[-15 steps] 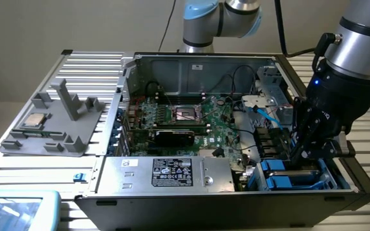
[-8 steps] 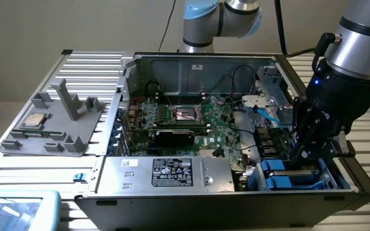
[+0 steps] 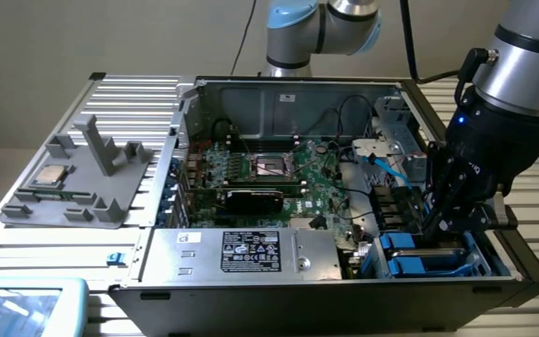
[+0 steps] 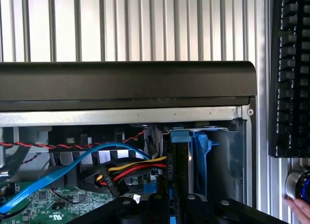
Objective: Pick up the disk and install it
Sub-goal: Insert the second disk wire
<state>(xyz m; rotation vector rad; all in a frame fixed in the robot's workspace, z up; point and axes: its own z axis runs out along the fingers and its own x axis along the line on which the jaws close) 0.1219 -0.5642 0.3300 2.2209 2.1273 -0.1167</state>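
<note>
install step in hand: pincer (image 3: 452, 223) pressing on the disk (image 4: 175, 166), edge-down in the blue bay (image 3: 417, 254) at the case's (image 3: 279, 295) near right; seating calls for a straight push.

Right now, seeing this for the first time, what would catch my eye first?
An opened computer case lies with its green circuit board exposed, mid-table. The gripper, shut, reaches into the bay at the exterior view's right, on the disk in its bright blue carrier. A grey holder tray sits at the left.
</note>
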